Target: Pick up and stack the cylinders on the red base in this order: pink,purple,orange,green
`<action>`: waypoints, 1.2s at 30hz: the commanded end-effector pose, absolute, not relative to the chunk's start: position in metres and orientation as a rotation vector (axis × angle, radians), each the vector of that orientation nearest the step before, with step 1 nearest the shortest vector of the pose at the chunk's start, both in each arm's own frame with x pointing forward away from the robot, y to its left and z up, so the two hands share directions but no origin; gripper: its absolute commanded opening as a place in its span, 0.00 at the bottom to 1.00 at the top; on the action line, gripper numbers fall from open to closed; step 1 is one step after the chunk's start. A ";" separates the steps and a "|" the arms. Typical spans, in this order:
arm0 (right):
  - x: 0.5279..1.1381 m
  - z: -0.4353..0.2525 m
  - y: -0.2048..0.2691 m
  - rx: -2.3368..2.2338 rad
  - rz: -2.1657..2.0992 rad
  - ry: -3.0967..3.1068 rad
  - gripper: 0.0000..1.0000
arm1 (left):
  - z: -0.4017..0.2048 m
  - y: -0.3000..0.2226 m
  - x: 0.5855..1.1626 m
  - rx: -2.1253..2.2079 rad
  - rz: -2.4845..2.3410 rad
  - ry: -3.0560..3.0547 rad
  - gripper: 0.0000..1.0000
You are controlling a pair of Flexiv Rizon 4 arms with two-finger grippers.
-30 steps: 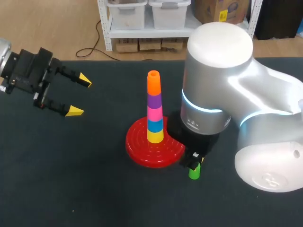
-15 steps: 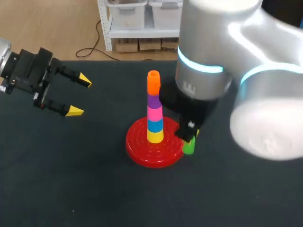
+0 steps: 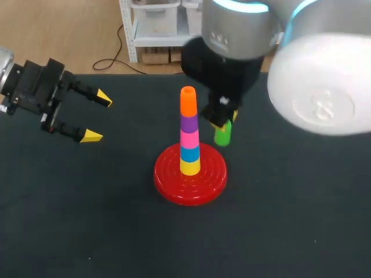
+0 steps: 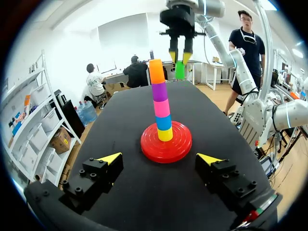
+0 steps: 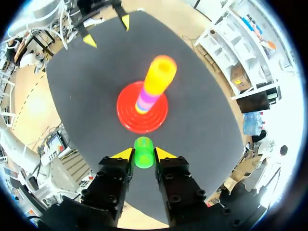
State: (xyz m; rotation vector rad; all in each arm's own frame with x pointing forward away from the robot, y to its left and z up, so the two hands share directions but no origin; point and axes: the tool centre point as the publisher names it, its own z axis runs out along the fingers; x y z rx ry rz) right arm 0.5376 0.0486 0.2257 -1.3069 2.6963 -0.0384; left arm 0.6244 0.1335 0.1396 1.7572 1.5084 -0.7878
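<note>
A red base (image 3: 168, 176) (image 4: 180, 144) (image 5: 126, 108) in mid-table carries a stack of yellow, blue, pink, purple and orange cylinders (image 3: 189, 132) (image 4: 160, 99) (image 5: 155, 83). My right gripper (image 3: 222, 119) (image 5: 143, 153) hangs in the air just right of the stack, shut on a small green cylinder (image 3: 222, 135) (image 4: 179, 70) (image 5: 143, 152), which sits about level with the orange piece. My left gripper (image 3: 93, 117) (image 4: 161, 158) stands open at the table's left, well away from the stack, with nothing between its fingers.
The dark table (image 3: 87, 220) holds nothing else near the base. My right arm's large white body (image 3: 307, 63) looms over the table's back right.
My right gripper has lifted the green cylinder off the table in front of the base and carried it up and back beside the stack. The left arm has kept still.
</note>
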 end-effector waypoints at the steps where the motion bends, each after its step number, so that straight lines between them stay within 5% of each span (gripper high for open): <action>1: 0.543 0.255 0.054 -1.304 -0.016 2.679 0.00 | 0.139 0.134 0.625 1.758 -0.788 1.503 1.00; 36: 0.593 0.290 0.100 -1.269 -0.026 2.655 0.00 | 0.139 0.134 0.625 1.758 -0.788 1.503 1.00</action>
